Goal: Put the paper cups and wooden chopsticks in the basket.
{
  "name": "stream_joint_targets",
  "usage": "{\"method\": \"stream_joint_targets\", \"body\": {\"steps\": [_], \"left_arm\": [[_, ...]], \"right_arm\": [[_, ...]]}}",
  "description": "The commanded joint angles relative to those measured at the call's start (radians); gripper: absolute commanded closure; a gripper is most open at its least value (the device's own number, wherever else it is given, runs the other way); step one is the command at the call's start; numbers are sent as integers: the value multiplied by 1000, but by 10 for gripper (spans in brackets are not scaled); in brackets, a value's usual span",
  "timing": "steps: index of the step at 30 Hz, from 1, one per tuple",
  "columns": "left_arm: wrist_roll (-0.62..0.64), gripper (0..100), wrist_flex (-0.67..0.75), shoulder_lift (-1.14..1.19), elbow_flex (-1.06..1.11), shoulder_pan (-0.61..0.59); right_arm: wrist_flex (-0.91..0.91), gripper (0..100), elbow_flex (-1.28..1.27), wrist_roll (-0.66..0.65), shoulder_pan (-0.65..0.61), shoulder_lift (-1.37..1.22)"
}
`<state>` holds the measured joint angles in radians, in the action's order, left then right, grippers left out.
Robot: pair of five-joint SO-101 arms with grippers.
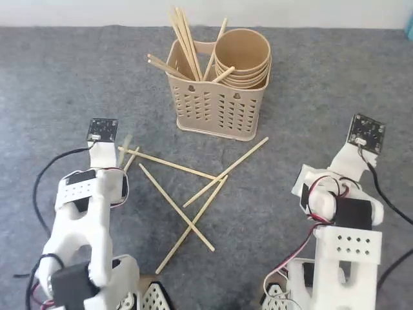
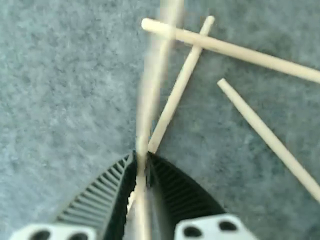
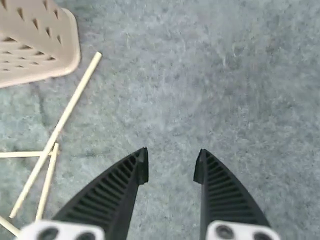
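Pinching a forward-pointed chopstick (image 2: 151, 95), the left end effector (image 2: 142, 162) is set short of the basket (image 1: 219, 108), ahead-right; the right end effector (image 3: 171, 165) is spread.

White arms (image 1: 87, 219) carry black motors (image 1: 353, 213), red-black cables (image 1: 312, 234), ribbed black gripper fingers (image 3: 112, 192).

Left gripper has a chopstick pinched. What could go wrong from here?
1. The left gripper holds the chopstick lengthwise between its shut jaws, so it may slide out or swivel in transit.
2. A loose chopstick runs beneath the gripper's tips and may get dragged along.
3. The basket is crowded with paper cups and leaning chopsticks, so insertion might snag.
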<state>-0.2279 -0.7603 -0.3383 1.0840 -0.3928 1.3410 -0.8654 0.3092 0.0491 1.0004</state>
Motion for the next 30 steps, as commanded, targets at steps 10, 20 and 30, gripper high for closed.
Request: {"method": "stream_joint_targets", "body": {"steps": [10, 20, 30], "left_arm": [[-34, 988, -255, -6, -213, 51], [-26, 988, -486, -81, -535, 66], [193, 988, -450, -683, -400, 66]], "right_arm": [[-298, 837, -296, 34, -45, 10], [-478, 837, -486, -35, -137, 19], [-338, 834, -433, -287, -407, 18]]}}
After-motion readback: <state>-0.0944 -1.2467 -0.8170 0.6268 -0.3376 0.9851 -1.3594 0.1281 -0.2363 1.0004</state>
